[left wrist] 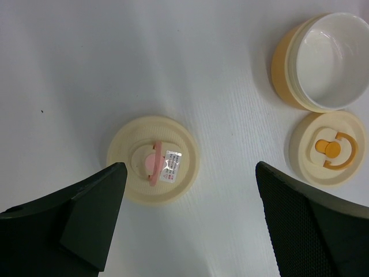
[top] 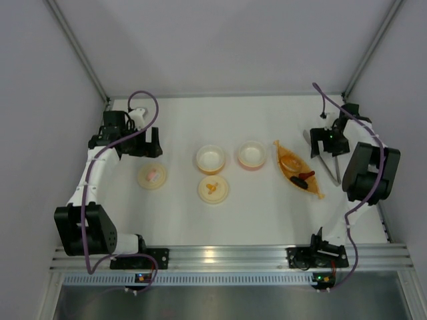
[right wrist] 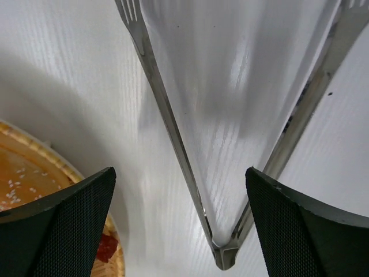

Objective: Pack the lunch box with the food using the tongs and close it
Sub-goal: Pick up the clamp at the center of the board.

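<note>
Tongs [right wrist: 168, 118] lie flat on the white table [top: 180, 223], between the released jaws of the right gripper [right wrist: 179, 176].
Its two fingers stand wide apart, one on each side of the metal arms near their joined end, not clasping them. Just left of the tongs is the orange boat-shaped tray [top: 285, 159] with the food [top: 301, 178]. The left gripper [left wrist: 190, 173] is also opened wide and holds nothing, above a cream lid with pink handle [left wrist: 124, 150]; near it stand an orange bowl [left wrist: 282, 63] and a second cream lid [left wrist: 331, 149].

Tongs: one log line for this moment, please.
right gripper open over tongs, ungripped | left gripper open near pink lid | food in tray
</note>
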`<state>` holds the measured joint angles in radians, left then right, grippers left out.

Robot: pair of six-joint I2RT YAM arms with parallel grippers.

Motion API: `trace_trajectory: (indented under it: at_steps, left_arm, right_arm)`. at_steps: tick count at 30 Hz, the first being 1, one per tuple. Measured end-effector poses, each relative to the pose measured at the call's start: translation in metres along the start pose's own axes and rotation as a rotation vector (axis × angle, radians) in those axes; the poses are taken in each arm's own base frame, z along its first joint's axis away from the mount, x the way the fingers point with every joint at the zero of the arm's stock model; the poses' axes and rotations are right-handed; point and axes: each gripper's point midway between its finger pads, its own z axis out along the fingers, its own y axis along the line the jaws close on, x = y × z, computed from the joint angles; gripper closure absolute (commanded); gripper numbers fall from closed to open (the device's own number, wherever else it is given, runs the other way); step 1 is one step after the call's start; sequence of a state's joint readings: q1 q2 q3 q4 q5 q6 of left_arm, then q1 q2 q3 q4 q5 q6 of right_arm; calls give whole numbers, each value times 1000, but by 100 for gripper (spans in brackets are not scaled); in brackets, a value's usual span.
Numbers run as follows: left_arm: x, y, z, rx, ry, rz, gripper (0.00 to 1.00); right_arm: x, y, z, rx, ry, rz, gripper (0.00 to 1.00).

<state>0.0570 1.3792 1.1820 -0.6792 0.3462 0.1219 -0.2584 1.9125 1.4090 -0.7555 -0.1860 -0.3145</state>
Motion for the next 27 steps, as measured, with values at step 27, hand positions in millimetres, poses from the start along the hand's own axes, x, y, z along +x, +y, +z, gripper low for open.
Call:
trace_trajectory:
  at_steps: [27]
  left_arm:
    - [-3,2,5,4,-6,10,2]
  right_arm:
    - [21,-35,13,49,104,-42,0]
